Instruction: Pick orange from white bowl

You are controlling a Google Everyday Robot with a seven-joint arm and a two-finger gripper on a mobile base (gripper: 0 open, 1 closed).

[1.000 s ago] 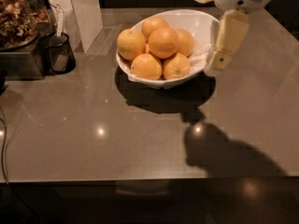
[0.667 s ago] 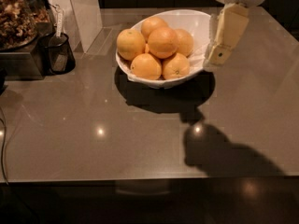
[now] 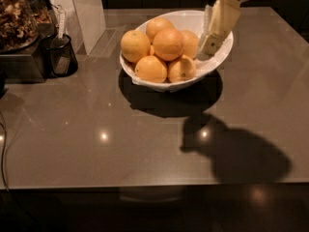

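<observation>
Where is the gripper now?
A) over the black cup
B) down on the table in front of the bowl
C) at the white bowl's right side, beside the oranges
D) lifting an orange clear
C: the gripper hangs at the right rim of the white bowl, right of the top orange.

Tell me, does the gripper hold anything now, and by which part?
Nothing is held. The gripper hangs over the right side of the white bowl, beside the heaped oranges, with no fruit in it.

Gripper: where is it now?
Upper right of the camera view: the gripper hangs over the white bowl's right side, just beside the rightmost orange in the pile.
</observation>
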